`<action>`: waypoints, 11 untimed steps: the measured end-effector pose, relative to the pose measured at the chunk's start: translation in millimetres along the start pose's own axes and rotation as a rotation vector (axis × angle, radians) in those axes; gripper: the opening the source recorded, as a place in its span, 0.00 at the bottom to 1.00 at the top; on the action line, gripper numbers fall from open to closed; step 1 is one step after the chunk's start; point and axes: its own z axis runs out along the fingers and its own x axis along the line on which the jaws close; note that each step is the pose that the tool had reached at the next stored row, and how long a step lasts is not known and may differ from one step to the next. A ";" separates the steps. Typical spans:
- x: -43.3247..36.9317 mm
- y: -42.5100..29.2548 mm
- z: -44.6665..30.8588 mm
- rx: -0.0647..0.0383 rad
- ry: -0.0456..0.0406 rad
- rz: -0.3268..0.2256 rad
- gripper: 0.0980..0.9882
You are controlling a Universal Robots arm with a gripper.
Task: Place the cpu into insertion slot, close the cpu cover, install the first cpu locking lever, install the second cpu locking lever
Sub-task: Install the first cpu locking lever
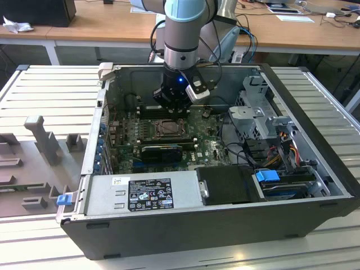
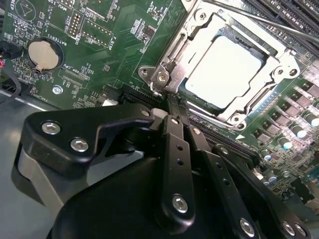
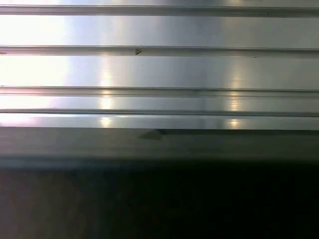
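I see gripper point(image 2: 172, 102) clenched, tips at cover point(image 2: 279, 67) corner | cpu point(image 2: 222, 72) seated in slot point(image 2: 199, 20), cover down

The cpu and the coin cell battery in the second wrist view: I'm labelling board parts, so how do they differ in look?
The cpu is square with a pale, flat face; the coin cell battery is round and shiny silver. The cpu looks far larger than the battery. The cpu sits inside the silver metal cpu cover, which lies flat around it; the battery sits in a round black holder. Both lie flat on the green circuit board.
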 end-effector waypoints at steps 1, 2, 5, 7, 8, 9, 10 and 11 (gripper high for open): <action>0.0 0.1 -0.6 0.000 -0.0002 0.000 0.01; -0.1 0.1 -2.0 0.000 -0.0003 0.000 0.01; 0.0 0.2 -9.0 0.000 0.0001 0.000 0.01; 0.1 0.4 -16.0 0.000 0.0001 0.000 0.01; 0.1 0.5 -17.2 0.000 0.0001 0.000 0.01; 0.1 0.2 -17.2 0.000 0.0001 0.000 0.01; 0.1 -0.6 -17.3 0.000 0.0002 0.000 0.01; 0.1 -1.5 -17.3 0.000 0.0002 0.000 0.01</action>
